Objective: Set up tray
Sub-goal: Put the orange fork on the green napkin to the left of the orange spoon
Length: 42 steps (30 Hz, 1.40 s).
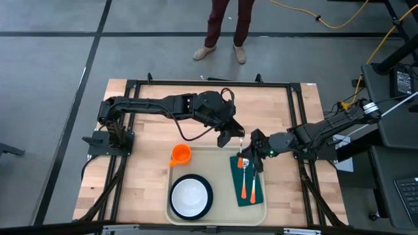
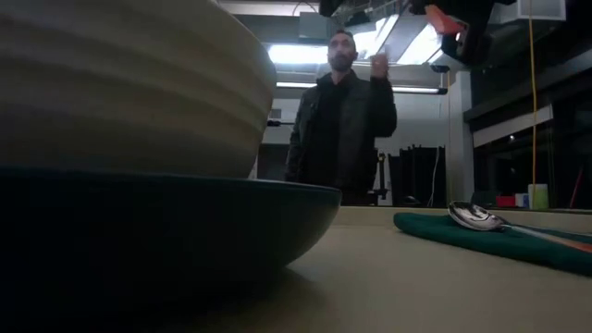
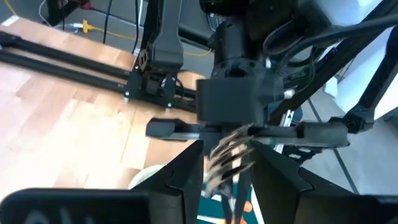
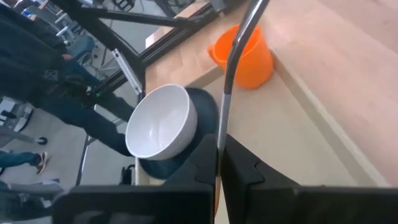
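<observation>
The wooden table (image 1: 144, 150) is the biggest thing here. On it, near the front edge, lies the tray (image 1: 222, 155). It is big, cream and flat, with a raised rim and round corners.

On the tray sits a dark plate (image 1: 206, 184) with a white bowl (image 1: 190, 196) on top. An orange cup (image 1: 181, 154) stands at the tray's back left corner. A dark green napkin (image 1: 256, 192) lies on the right side of the tray, and a spoon (image 1: 245, 177) with an orange handle lies on the napkin. A second orange handle lies just beside it.

The right gripper (image 1: 251, 156) is over the back end of the napkin. It is closed tight on the handle of a fork (image 3: 227, 154), which sticks out between its fingers. The left gripper (image 1: 230, 135) hangs just behind the tray, close to the fork's prongs. Its fingers are partly apart and hold nothing.

A person (image 1: 225, 26) stands behind the table.

The tray looks stiff and light, but it is wide and smooth, so it could slip. The rim seems the best place to grab it. The bowl could break, so I think the tray should stay flat and move slowly.
</observation>
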Each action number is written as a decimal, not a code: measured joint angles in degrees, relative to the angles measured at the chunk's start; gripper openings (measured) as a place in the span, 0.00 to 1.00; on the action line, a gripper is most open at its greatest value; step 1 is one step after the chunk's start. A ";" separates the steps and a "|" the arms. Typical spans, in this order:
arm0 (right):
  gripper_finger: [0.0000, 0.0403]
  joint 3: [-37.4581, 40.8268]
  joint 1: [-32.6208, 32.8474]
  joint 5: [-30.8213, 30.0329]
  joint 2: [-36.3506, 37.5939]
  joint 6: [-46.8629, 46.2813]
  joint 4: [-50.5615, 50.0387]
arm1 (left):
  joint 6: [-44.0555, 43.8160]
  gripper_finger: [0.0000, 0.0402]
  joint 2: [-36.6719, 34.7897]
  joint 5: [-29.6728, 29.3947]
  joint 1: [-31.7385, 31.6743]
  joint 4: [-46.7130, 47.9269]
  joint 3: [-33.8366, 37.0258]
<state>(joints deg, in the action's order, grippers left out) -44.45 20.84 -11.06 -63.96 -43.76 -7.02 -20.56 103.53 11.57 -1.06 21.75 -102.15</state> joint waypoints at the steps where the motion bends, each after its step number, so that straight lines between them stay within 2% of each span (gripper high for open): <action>1: 0.02 0.00 0.01 0.07 0.00 0.05 -0.03 | 0.00 0.29 -0.09 0.00 -0.15 0.46 0.00; 11: 0.02 0.00 -0.02 0.35 0.00 0.13 0.29 | 0.35 0.21 -0.20 -2.66 -0.13 1.53 0.00; 20: 0.02 -0.02 0.01 0.89 0.00 -1.23 0.84 | 3.62 0.02 -0.20 -3.34 -0.13 1.08 0.00; 23: 0.03 -0.07 0.01 0.88 0.00 -1.76 1.02 | 3.97 0.02 -0.20 -3.35 -0.16 0.94 0.00; 30: 0.14 -0.11 0.05 1.23 0.00 -2.28 2.13 | 3.39 0.01 -0.21 -3.38 -0.22 0.99 0.04; 36: 0.20 -0.11 0.02 2.30 0.12 -2.52 1.98 | 3.32 0.01 -1.30 -3.16 -0.22 2.82 0.07; 42: 0.29 -0.11 0.05 2.35 1.56 -4.14 -1.69 | 3.88 0.00 -2.68 -3.48 -0.40 5.42 0.07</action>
<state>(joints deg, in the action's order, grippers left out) -44.56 20.88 -8.71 -62.41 -47.90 -8.71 -16.68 100.84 8.09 -1.45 27.17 -102.08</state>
